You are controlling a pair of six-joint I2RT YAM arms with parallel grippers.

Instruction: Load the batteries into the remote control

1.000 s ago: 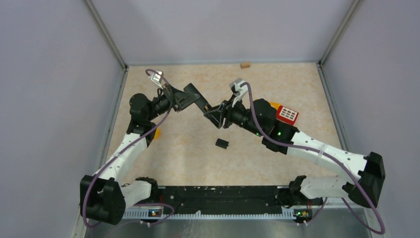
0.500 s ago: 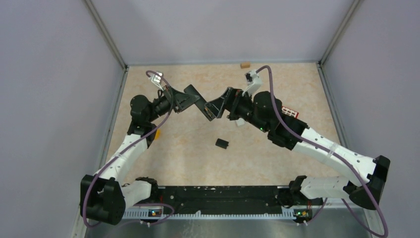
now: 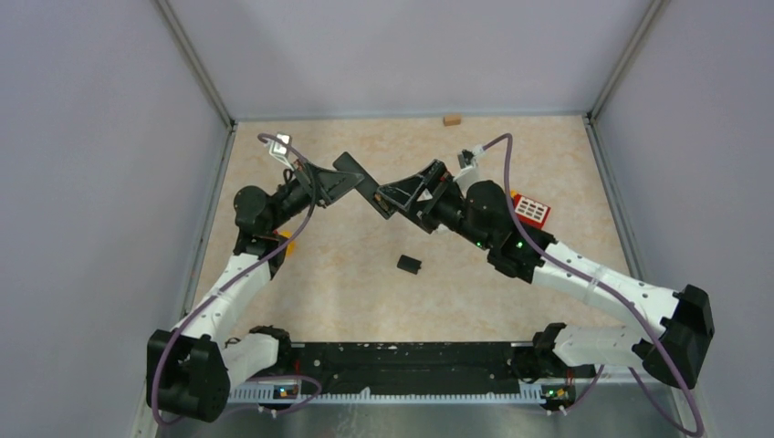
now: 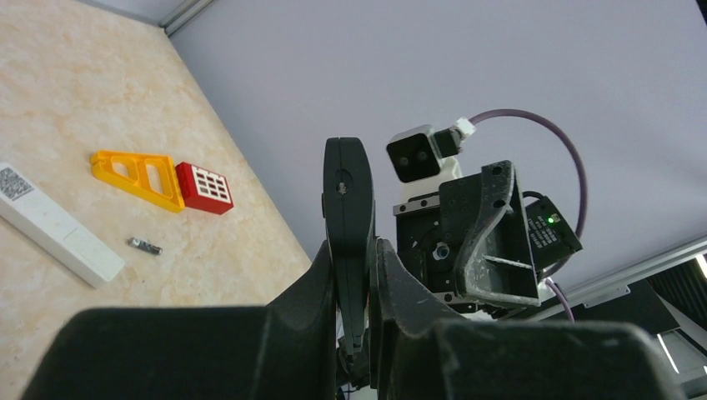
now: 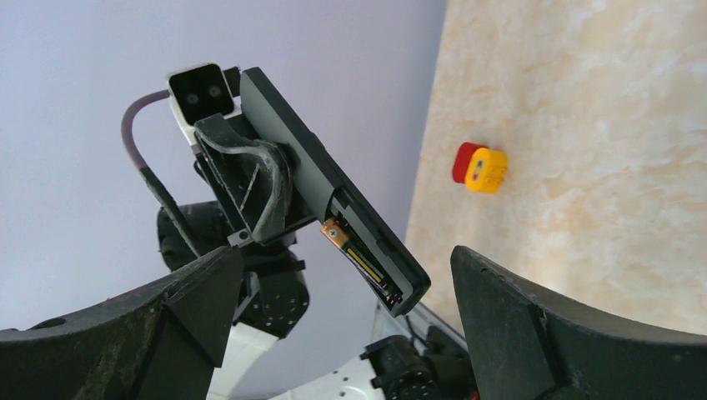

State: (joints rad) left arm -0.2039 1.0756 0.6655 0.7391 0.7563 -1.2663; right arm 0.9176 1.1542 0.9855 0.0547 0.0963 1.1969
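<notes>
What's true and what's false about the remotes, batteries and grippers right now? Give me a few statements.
1. The left gripper holds the black remote. True.
2. The right gripper is shut on a battery. False: it is open, gripping nothing.
3. A loaded battery sits in the black remote's open compartment. True.
4. The white remote is held in the air. False: it lies on the table.
5. A loose battery lies on the table near the white remote. True.

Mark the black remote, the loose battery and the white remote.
black remote [image 5: 317, 171], right wrist view, back face above the open bay
loose battery [image 4: 144, 245], left wrist view, mid-body
white remote [image 4: 62, 237], left wrist view, mid-body
</notes>
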